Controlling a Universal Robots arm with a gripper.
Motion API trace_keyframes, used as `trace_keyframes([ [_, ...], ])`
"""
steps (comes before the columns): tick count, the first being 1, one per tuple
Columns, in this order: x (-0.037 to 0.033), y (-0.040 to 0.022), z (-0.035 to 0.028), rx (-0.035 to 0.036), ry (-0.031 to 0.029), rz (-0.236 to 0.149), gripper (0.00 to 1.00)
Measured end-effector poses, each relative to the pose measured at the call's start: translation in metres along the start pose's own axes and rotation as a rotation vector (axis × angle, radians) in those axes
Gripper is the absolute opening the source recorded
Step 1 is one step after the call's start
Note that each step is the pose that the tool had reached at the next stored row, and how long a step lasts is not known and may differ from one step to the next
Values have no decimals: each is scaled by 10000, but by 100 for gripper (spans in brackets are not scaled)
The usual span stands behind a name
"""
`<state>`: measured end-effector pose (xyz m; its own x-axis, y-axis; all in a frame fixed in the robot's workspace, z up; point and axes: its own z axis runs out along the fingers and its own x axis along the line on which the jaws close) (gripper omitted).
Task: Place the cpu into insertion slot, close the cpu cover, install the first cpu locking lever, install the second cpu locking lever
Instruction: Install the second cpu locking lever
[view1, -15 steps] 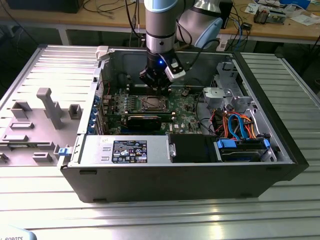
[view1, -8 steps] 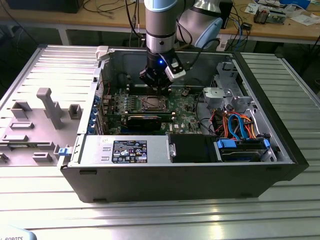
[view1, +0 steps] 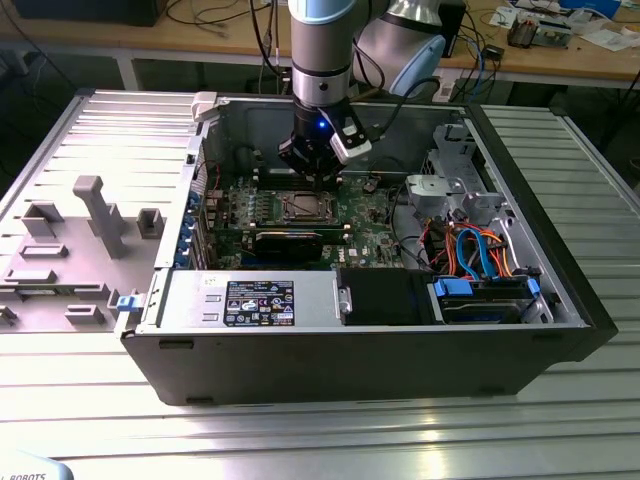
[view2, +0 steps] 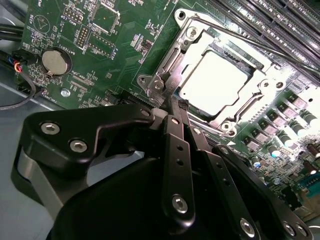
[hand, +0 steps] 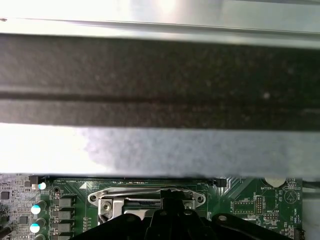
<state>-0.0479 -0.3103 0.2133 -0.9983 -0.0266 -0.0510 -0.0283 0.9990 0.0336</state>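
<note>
My black metal pincer (view2: 176, 107) hangs low inside the big open grey computer case (view1: 560, 300), right at the edge of the small square socket with the silver rim (view2: 170, 70) on the green circuit board (view2: 100, 45). In the second wrist view my two fingers (view2: 179, 150) are pressed close together into one thin tip, and I see nothing held between them. The tip sits just beside the corner of the socket, where a thin silver wire lever (view2: 250, 42) runs along the far side.

The small flat square chip with the shiny grey top (view2: 212, 80) already lies in the socket. The thin silver metal frame plate with the square window (view2: 240, 107) lies flat down around it, so the chip shows through the window. I think the first two jobs are done.

What I judge is left is the levers. The first wrist view shows a thin wire (hand: 150, 191) across the socket's edge, but I cannot tell if either lever is hooked down yet.
</note>
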Motion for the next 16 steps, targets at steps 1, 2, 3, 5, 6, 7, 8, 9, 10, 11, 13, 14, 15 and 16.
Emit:
trace_keyframes([
  [1,0,0,0,0,0,0,11],
  [2,0,-1,0,0,0,0,11],
  [3,0,-1,0,0,0,1,11],
  [5,0,-2,0,0,0,0,11],
  [6,0,-3,0,-1,0,0,11],
  [7,0,-9,-1,1,1,-3,11],
  [8,1,-20,-1,1,1,-1,11],
  [9,1,-39,-1,0,0,-1,11],
  [10,1,-48,-2,0,1,-1,11],
  [11,1,-58,-2,-1,-1,-1,11],
  [13,2,-83,-3,0,0,0,11],
  [14,2,-93,-3,-1,0,-1,11],
  [15,3,-95,-3,-1,0,0,11],
  [16,2,-95,-3,0,0,1,11],
])
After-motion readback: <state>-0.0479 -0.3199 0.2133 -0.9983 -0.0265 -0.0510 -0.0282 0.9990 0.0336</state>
